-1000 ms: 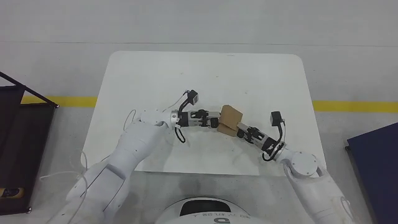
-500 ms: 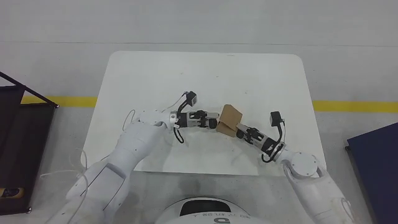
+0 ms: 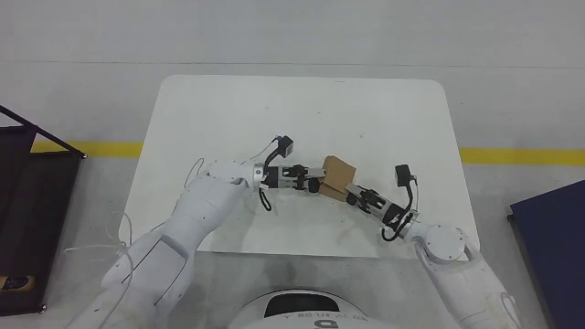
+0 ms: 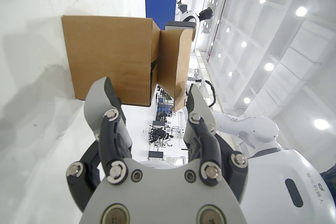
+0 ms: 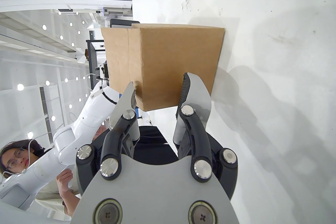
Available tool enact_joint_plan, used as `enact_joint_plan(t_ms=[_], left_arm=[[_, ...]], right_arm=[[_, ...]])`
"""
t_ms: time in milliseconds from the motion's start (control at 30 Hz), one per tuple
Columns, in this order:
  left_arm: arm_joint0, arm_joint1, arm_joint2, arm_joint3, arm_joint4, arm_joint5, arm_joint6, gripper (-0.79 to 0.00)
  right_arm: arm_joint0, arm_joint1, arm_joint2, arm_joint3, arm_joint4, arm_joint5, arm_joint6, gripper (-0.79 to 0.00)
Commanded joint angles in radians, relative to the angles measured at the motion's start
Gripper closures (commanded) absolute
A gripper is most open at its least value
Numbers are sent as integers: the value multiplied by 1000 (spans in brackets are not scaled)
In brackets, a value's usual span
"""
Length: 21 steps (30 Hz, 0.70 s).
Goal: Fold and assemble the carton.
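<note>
Since a second ago my left arm has edged in toward the carton, and the carton has shifted a little with it. Nearest me, my left gripper [image 4: 149, 88] is spread wide, with one finger laid against the carton's [image 4: 110, 57] broad face and the other at the outer edge of a flap [image 4: 173, 62]. My right gripper [image 5: 160, 88] is likewise spread, its tips at the opposite corner. Neither looks clamped. The carton stands between them on the table [image 3: 274, 110], toward my edge of it, with a gripper at either side. I judge the body is squared up with its walls standing, so the shaping is mostly done. That flap stands out from the body with a gap behind it. Folding it in and closing that end is what remains.
</note>
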Motion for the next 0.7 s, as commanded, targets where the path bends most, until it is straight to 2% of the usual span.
enact_joint_plan(t_ms=[0,133,400,667], left_arm=[[-3,-1,-3,11,-7,0,0,-526],[-8,-3,-5,29,-11,1,-1,-526],[-17,-11,0,43,-4,10,-10,-594],[-28,-19,-5,76,-10,8,-6,-582]], right_arm=[[0,0,0,-1,0,1,-1,-323],[1,1,-1,-1,2,4,-1,-314],[5,2,-6,-1,-1,8,0,-305],[6,3,-11,-6,-8,11,-5,-289]])
